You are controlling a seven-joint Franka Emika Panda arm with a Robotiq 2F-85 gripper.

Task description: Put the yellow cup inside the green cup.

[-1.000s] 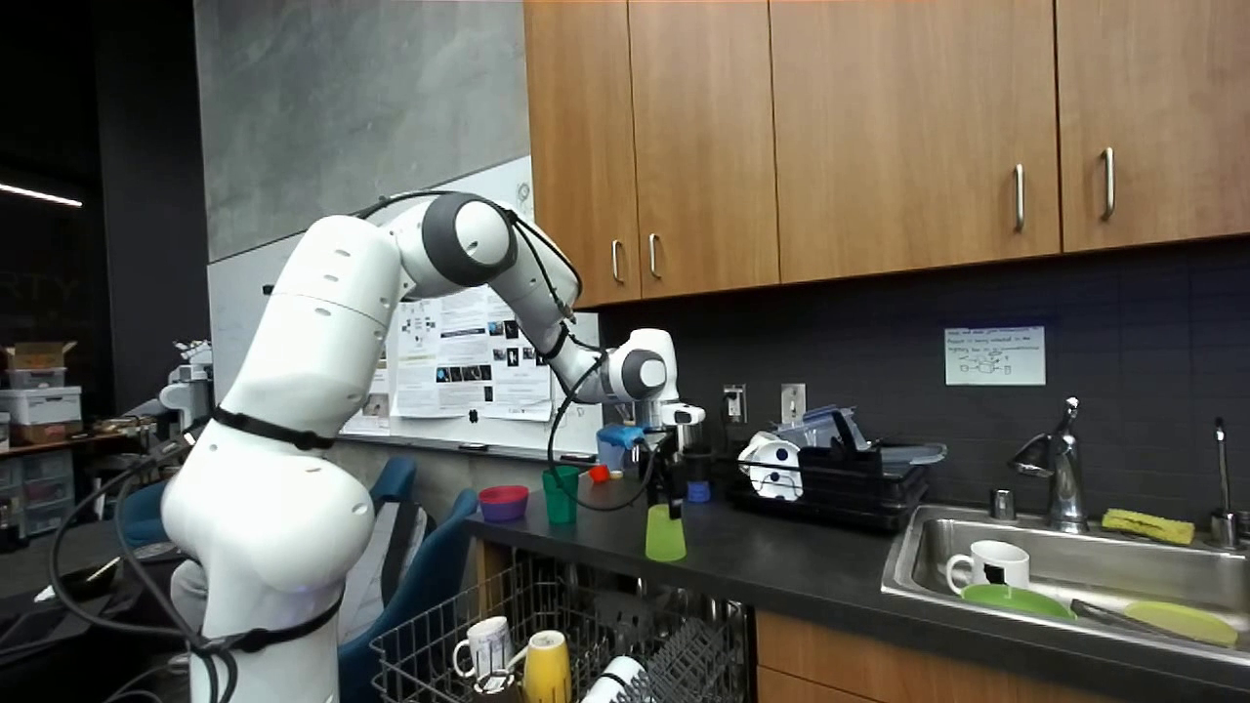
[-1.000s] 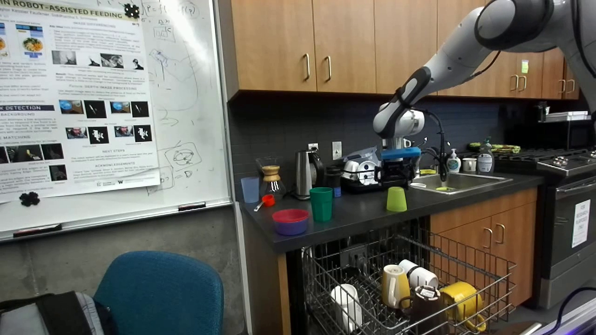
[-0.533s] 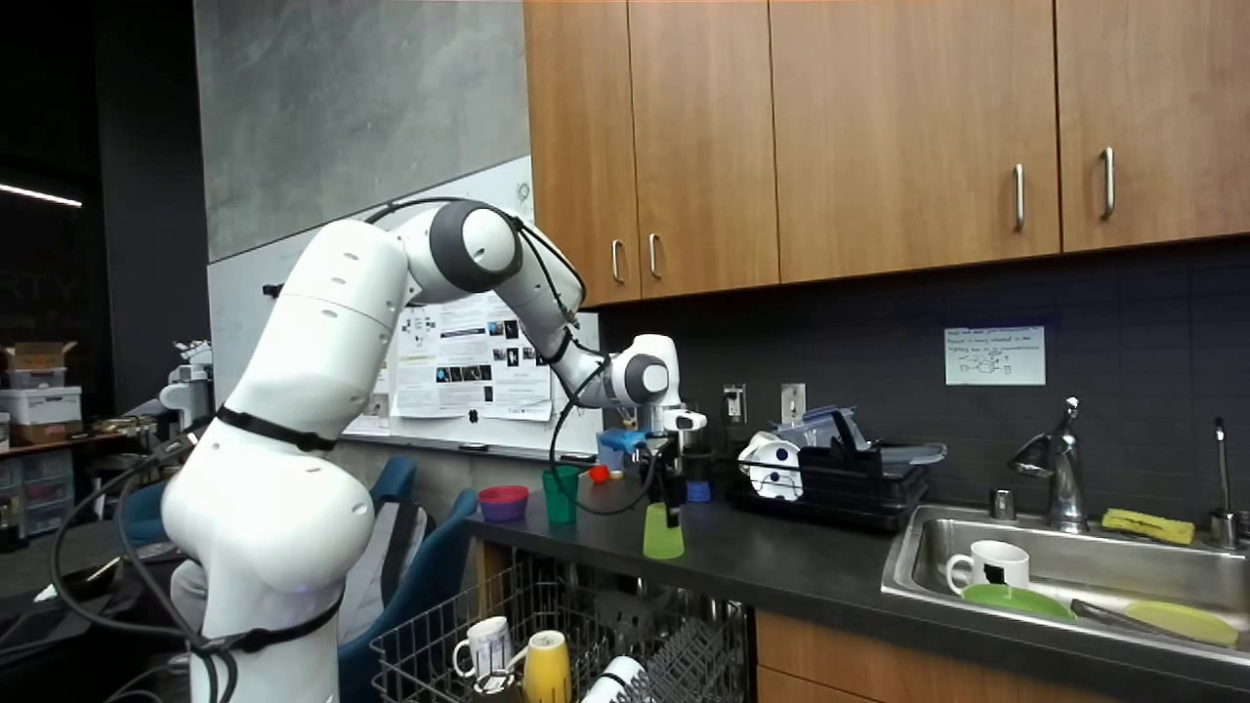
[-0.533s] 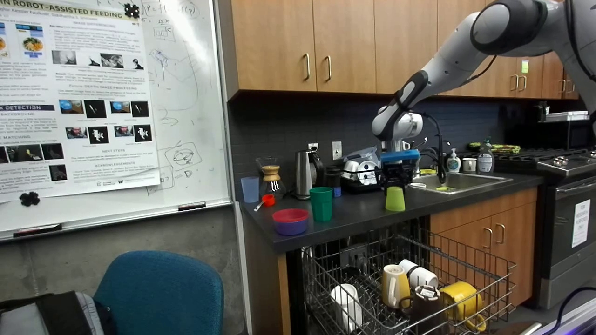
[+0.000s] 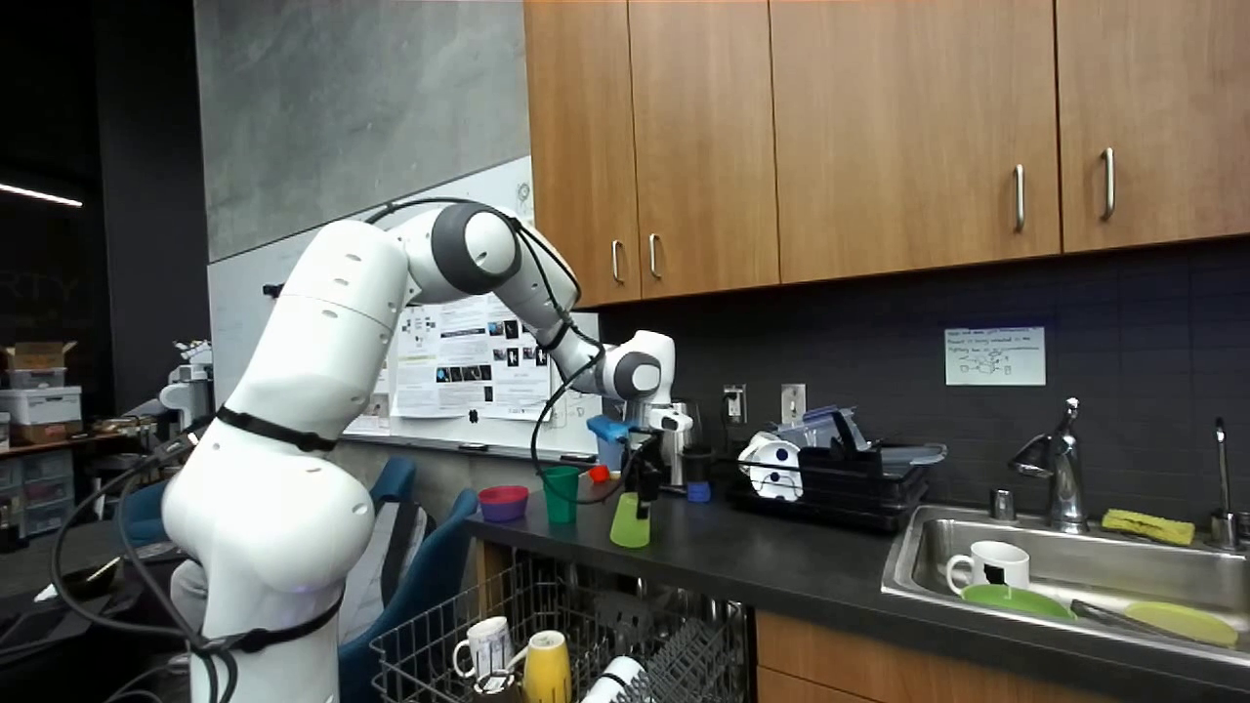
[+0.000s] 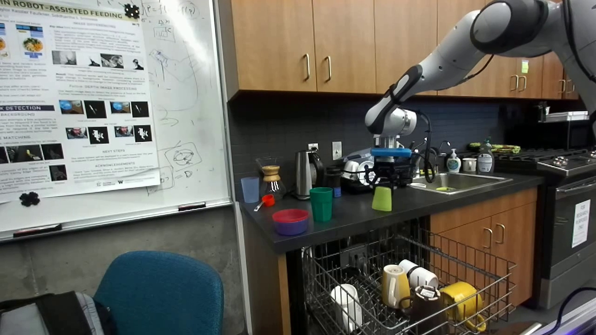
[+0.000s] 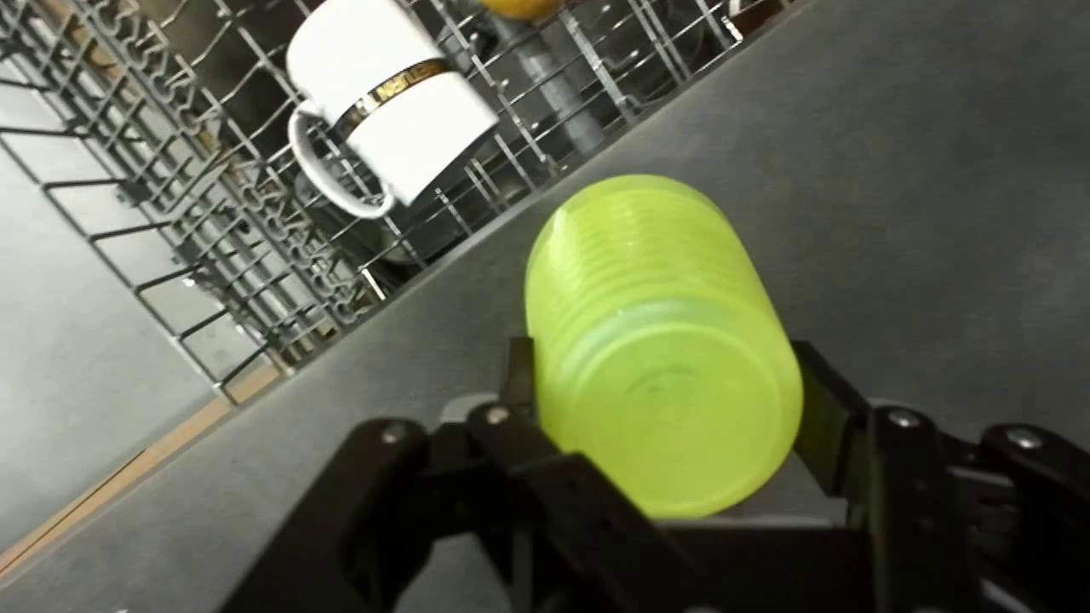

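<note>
The yellow cup [image 7: 664,358], a pale yellow-green, is upside down and slightly tilted, its closed base facing the camera in the wrist view. The robot hand [image 7: 668,383] is clamped on it, with one black finger [image 7: 519,375] against each side. The cup is over a dark counter [image 5: 791,542]; whether its rim touches the surface cannot be made out. The green cup [image 6: 321,207] stands upright on the same counter, near the yellow cup but apart from it.

Just beside the green cup, in both exterior views, a red bowl [image 6: 290,216] sits inside a purple bowl [image 6: 291,229]. In an exterior view, a steel kettle [image 6: 303,177], a glass coffee maker [image 6: 271,176], a bluish cup [image 6: 250,190] and a red scoop [image 6: 268,200] stand farther back. Along the counter the opposite way come a black dish rack [image 5: 830,508] and a steel sink [image 5: 1094,566] holding a mug [image 5: 1004,562] and a green dish [image 5: 1016,599], with a yellow sponge [image 5: 1147,525] behind.

Below the counter, a wire dishwasher rack [image 5: 688,664] carries coffee mugs [image 6: 395,286] in white, yellow and dark brown. Wooden cabinets [image 6: 344,42] hang above. A blue chair [image 6: 160,288] is in front of a wall with a whiteboard [image 6: 191,102], which bears a large poster [image 6: 74,74].
</note>
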